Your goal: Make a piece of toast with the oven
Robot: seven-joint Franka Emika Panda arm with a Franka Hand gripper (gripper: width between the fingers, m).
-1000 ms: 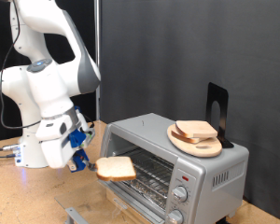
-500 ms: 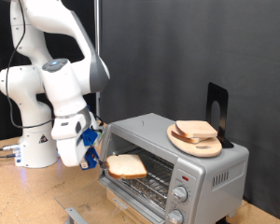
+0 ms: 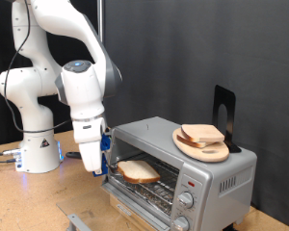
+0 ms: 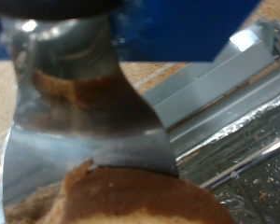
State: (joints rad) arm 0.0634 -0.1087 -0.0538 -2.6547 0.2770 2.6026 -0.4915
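Note:
The silver oven (image 3: 197, 166) stands on the wooden table with its door folded down and its wire rack (image 3: 164, 176) showing. My gripper (image 3: 110, 167) is at the oven mouth, on its side nearer the exterior view's left, and is shut on the spatula that carries the piece of toast (image 3: 139, 171). The slice lies flat inside the opening, just above the rack. Up close in the wrist view, a shiny metal spatula blade carries the brown-crusted toast, with the oven's metal frame (image 4: 229, 79) behind.
On the oven's top rests a round wooden board (image 3: 201, 147) carrying two more bread slices (image 3: 202, 134), with a black stand (image 3: 224, 114) behind it. Round knobs (image 3: 187, 200) line the oven's front. The arm's white base (image 3: 37, 144) stands at the exterior view's left.
The arm swung towards the exterior view's right and carried the toast from in front of the open door into the oven cavity. The gripper stayed shut on the spatula.

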